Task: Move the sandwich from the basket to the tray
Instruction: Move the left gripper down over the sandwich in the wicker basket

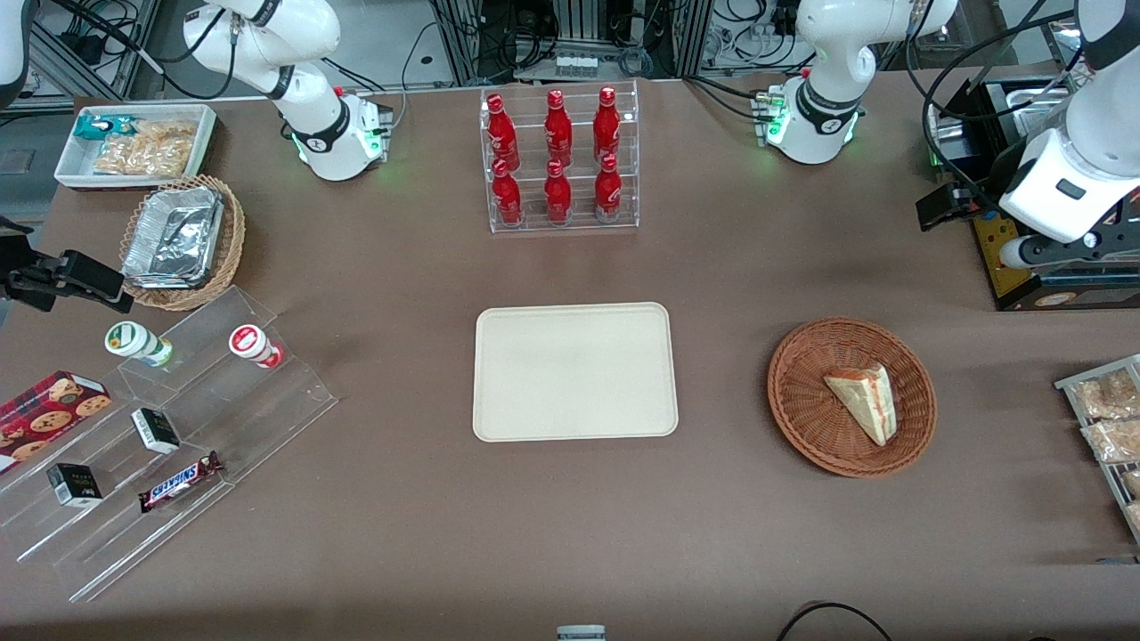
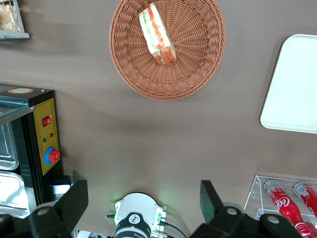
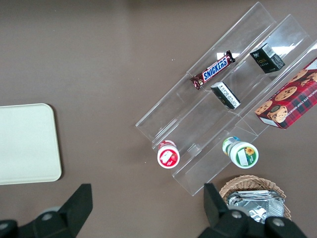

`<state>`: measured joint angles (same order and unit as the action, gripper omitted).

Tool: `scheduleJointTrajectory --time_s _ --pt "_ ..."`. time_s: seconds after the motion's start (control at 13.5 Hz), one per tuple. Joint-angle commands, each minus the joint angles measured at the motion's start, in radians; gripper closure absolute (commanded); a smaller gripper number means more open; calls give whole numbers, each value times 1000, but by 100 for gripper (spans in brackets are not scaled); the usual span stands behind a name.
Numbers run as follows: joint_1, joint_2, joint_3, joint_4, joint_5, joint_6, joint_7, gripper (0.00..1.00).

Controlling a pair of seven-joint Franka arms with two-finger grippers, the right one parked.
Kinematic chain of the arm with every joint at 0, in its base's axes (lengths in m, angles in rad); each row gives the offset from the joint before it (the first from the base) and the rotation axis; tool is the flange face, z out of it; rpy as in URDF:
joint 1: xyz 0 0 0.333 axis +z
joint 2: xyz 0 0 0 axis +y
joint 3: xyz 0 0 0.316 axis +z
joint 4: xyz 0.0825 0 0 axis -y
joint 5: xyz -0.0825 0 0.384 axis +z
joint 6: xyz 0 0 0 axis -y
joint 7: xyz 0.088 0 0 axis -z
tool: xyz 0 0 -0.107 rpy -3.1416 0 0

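Observation:
The sandwich (image 1: 864, 401) (image 2: 157, 34), a pale wedge with a red and green stripe, lies in the round reddish-brown wicker basket (image 1: 802, 392) (image 2: 193, 59). The cream tray (image 1: 574, 369) (image 2: 294, 89) lies flat beside the basket, at the middle of the table, with nothing on it. My gripper (image 1: 948, 206) (image 2: 143, 201) hangs high over the table toward the working arm's end, farther from the front camera than the basket. Its fingers (image 2: 74, 198) stand wide open and hold nothing.
A black box with a yellow panel (image 1: 1006, 249) (image 2: 42, 134) stands under the gripper. A clear rack of red bottles (image 1: 559, 160) stands farther back than the tray. Bagged snacks (image 1: 1104, 418) lie near the basket. Stepped acrylic shelves (image 1: 178, 427) sit toward the parked arm's end.

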<state>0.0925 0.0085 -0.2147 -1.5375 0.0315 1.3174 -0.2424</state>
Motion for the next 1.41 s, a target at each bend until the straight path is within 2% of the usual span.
scheduleJointTrajectory --time_s 0.0,0.3,0.52,0.67,0.89,1.11,1.33 --pt "4 15 1 31 -1 -26 6 0" --pt "9 66 5 37 1 -21 6 0" --pt "21 187 14 28 54 73 -1 0" --pt "21 302 32 27 65 152 -6 0" --pt "21 415 63 1 53 307 -134 0" --pt "21 455 63 -78 44 478 -236 0" --pt "21 519 64 -87 42 549 -322 0"
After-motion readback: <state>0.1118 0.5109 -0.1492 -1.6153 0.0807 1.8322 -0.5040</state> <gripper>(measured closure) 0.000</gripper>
